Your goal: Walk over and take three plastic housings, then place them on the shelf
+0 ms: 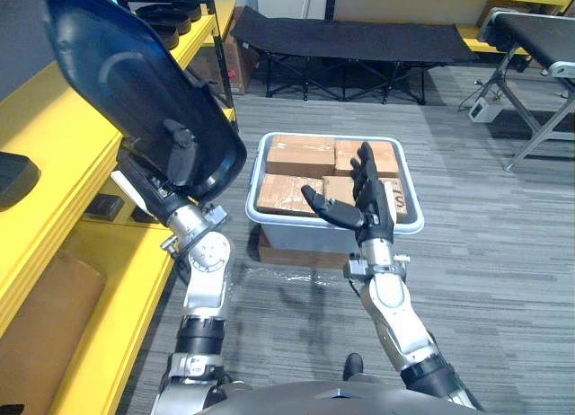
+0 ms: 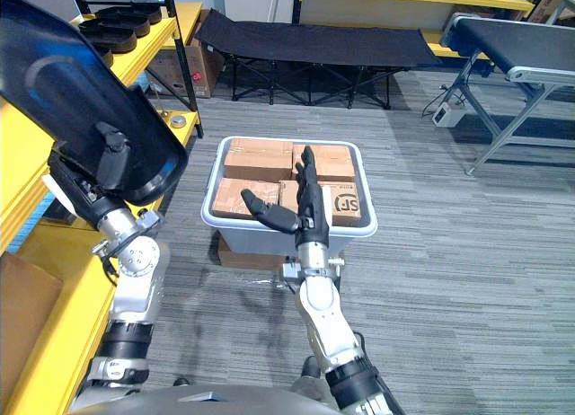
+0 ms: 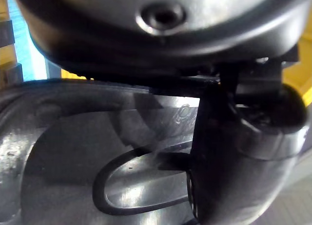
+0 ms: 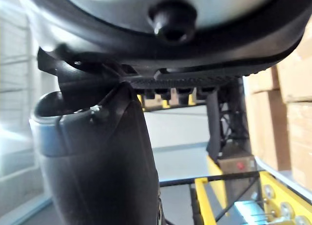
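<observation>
A large glossy dark plastic housing (image 1: 135,83) is raised over the edge of the yellow shelf (image 1: 54,136) on my left. My left hand (image 1: 182,154) is shut on its lower end, with the thumb (image 3: 234,157) pressed on the shiny inner face (image 3: 73,152). More dark housings (image 1: 171,18) are lined up toward the shelf's far end. My right hand (image 1: 368,195) is open, fingers straight and thumb out. It holds nothing and hovers in front of a grey bin (image 1: 334,226).
The grey bin on the floor is packed with cardboard boxes (image 1: 301,154). A black folding cot (image 1: 350,38) stands beyond it, and a conveyor on a metal frame (image 1: 539,38) is at the far right. A dark object (image 1: 13,177) lies on the shelf.
</observation>
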{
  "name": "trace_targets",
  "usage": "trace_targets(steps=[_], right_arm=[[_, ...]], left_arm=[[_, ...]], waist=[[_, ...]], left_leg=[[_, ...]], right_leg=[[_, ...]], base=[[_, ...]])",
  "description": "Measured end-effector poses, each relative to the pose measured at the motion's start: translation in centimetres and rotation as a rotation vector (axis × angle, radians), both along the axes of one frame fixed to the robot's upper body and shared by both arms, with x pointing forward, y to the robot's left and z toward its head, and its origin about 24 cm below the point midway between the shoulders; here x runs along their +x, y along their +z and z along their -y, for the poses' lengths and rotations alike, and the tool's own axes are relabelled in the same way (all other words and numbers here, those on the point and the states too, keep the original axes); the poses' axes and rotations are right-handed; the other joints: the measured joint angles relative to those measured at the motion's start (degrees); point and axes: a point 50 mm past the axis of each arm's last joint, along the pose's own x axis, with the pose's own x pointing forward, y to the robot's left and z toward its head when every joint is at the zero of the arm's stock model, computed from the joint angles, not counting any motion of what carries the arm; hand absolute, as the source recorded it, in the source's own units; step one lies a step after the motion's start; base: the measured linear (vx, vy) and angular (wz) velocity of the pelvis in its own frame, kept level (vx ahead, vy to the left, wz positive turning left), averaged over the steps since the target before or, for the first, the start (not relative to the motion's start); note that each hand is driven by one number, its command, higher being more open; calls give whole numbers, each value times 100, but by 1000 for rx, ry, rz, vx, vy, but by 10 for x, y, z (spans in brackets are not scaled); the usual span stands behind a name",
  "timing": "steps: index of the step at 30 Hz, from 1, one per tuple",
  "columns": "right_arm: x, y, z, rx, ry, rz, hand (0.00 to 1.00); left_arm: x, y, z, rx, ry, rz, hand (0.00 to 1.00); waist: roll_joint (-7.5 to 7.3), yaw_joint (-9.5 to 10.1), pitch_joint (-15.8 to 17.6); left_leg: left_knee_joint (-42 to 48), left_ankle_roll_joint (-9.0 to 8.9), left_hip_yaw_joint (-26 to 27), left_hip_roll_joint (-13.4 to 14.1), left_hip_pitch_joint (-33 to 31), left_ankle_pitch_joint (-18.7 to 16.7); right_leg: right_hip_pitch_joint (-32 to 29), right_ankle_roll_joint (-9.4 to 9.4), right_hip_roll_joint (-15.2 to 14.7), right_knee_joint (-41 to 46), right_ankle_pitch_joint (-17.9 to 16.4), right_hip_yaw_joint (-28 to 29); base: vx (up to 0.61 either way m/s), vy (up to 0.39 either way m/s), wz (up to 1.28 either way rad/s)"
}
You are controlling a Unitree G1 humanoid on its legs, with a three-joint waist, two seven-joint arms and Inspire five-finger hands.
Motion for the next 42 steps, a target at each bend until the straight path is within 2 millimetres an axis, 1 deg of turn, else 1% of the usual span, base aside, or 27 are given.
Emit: trace_targets(steps=[2, 3, 4, 5, 6, 8, 10, 14, 15, 17, 19, 21, 23, 24, 25, 26, 27, 29, 30, 31, 32, 33, 34, 37, 38, 40, 42], right_arm=[[-11, -14, 21, 43, -68, -82, 100], [-14, -17, 27, 52, -91, -99, 100], [-19, -23, 38, 62, -138, -132, 100], [-22, -25, 43, 60, -157, -148, 100], [-27, -30, 52, 52, -189, -175, 100], [-34, -34, 61, 55, -203, -194, 100], [-41, -37, 64, 44, -179, -208, 100], [-40, -36, 60, -15, -65, -198, 100], [-39, -36, 59, -35, -17, -195, 100], [-37, -33, 60, -39, 33, -184, 100], [-32, -29, 63, -28, 34, -166, 100], [-26, -24, 60, -21, 43, -139, 100], [-15, -17, 49, 29, 70, -99, 100], [-13, -15, 47, 46, 74, -90, 100], [-10, -13, 42, 74, 81, -80, 100], [-9, -13, 39, 82, 86, -79, 100], [-9, -14, 33, 98, 95, -81, 100], [-5, -17, 18, 114, 132, -97, 100], [-3, -19, 14, 113, 142, -104, 100], [-2, -21, 7, 117, 165, -115, 100], [-1, -22, 4, 115, 177, -122, 100], [0, -22, -3, 112, 204, -126, 100], [3, -20, -9, 89, 234, -115, 100], [12, -11, -17, 61, 285, -74, 100], [17, -5, -19, 56, 295, -52, 100], [23, 0, -23, 50, 315, -30, 100], [24, 2, -26, 47, 331, -24, 100]], left_arm=[[-17, -6, -6, -9, -72, -15, 0], [-22, -7, -7, -23, -91, -12, 0], [-32, -7, -8, -30, -123, -8, 0], [-36, -8, -8, -29, -140, -10, 0], [-45, -10, -10, -22, -164, -20, 0], [-56, -12, -11, -27, -209, -30, 0], [-64, -18, -9, -10, -264, -61, 0], [-71, -27, -7, -14, -335, -101, 0], [-74, -28, -7, -9, -344, -110, 0], [-78, -26, -9, 10, -350, -103, 0], [-80, -15, -12, 44, -340, -63, 0], [-81, -6, -14, 51, -320, -23, 0], [-84, 5, -16, 65, -290, 38, 0], [-85, 8, -16, 71, -284, 50, 0], [-85, 12, -16, 81, -268, 66, 0], [-86, 14, -17, 80, -259, 72, 0], [-87, 16, -18, 75, -243, 83, 0], [-93, 14, -24, 48, -176, 81, 0], [-96, 13, -27, 41, -151, 75, 0], [-102, 11, -35, 36, -104, 61, 0], [-105, 10, -38, 32, -85, 55, 0], [-113, 9, -47, 22, -40, 48, 0], [-120, 8, -54, 4, 0, 46, 0], [-135, 3, -68, -64, 70, 55, 0], [-138, 1, -69, -103, 76, 62, 0], [-140, -3, -68, -148, 77, 65, 0], [-139, -5, -63, -158, 47, 56, 0]], waist=[[36, -7, -24], [37, -14, -28], [41, -19, -26], [47, -18, -26], [62, -13, -31], [81, -14, -27], [130, 30, -26], [204, 69, -18], [214, 76, -20], [214, 108, -20], [214, 223, -20], [215, 223, -20], [222, 268, -27], [223, 293, -28], [224, 389, -27], [225, 411, -28], [225, 488, -28], [223, 678, -29], [216, 732, -29], [190, 837, -24], [180, 872, -23], [152, 996, -16], [123, 1114, -17], [79, 1300, -34], [65, 1356, -34], [30, 1370, -48], [-4, 1363, -56]], left_leg=[[19, 1, 10, -3, -28, -12], [29, 4, 8, -5, -52, -14], [32, 9, 8, -12, -79, -17], [35, 12, 2, -15, -83, -18], [43, 19, 1, -20, -83, -25], [125, 37, -10, -21, -121, -72], [212, 74, -42, -21, -159, -125], [213, 68, -90, -20, -162, -130], [213, 63, -123, -20, -162, -129], [212, 38, -158, -19, -179, -136], [213, 30, -220, -20, -216, -130], [217, 31, -275, -22, -269, -121], [222, 44, -391, -22, -334, -99], [229, 44, -449, -23, -362, -90], [232, 62, -555, -27, -402, -62], [239, 58, -625, -31, -431, -53], [276, 40, -816, -45, -494, -39], [316, 50, -1103, -113, -572, -35], [316, 53, -1151, -131, -574, -37], [312, 63, -1298, -178, -581, -35], [309, 66, -1356, -192, -581, -38], [300, 88, -1443, -212, -585, -51], [287, 90, -1520, -223, -588, -54], [281, 85, -1604, -235, -581, -51], [283, 79, -1605, -237, -581, -47], [311, 58, -1602, -238, -577, -46], [342, 80, -1632, -250, -586, -54]], right_leg=[[-22, 0, -7, 2, 0, 1], [-37, 0, -11, 2, 0, 0], [-61, 1, -17, 21, 1, 0], [-60, 1, -20, 30, 1, -1], [-55, 1, -27, 30, 1, -1], [-49, 2, -36, 30, 0, -2], [-33, 5, -50, 13, -2, -17], [18, 18, -52, -1, -31, -83], [39, -20, -53, -1, -57, -110], [41, -28, -52, -1, -64, -136], [40, -31, -52, -1, -66, -182], [34, -36, -56, -1, -68, -233], [54, -56, -57, 0, -72, -352], [58, -64, -58, 0, -65, -395], [89, -45, -59, 3, -49, -489], [129, -39, -62, 7, -58, -564], [219, -30, -70, 31, -69, -739], [380, -5, -117, 32, -89, -1082], [421, 3, -128, 31, -99, -1153], [534, 41, -163, 31, -151, -1296], [576, 51, -170, 30, -172, -1352], [631, 77, -178, 30, -223, -1460], [691, 96, -178, 30, -261, -1549], [760, 101, -178, 31, -296, -1630], [763, 100, -178, 32, -295, -1628], [771, 100, -178, 33, -295, -1621], [877, 92, -183, 33, -306, -1731]], base=[[0, 0, 0], [0, 0, 0], [0, 0, 0], [0, 0, 0], [0, 0, 0], [0, 0, 0], [-12, 6, 2], [-42, 9, 8], [-24, 11, 9], [-17, 11, 8], [-8, 12, 10], [2, 12, 13], [20, 14, 23], [34, 10, 31], [33, 7, 31], [46, 8, 54], [46, 12, 67], [43, 32, 67], [20, 30, 56], [13, 15, 46], [-1, 16, 58], [0, 10, 48], [-4, 6, 42], [16, 6, 19], [0, 0, 0], [0, 0, 0], [17, 2, 22]])
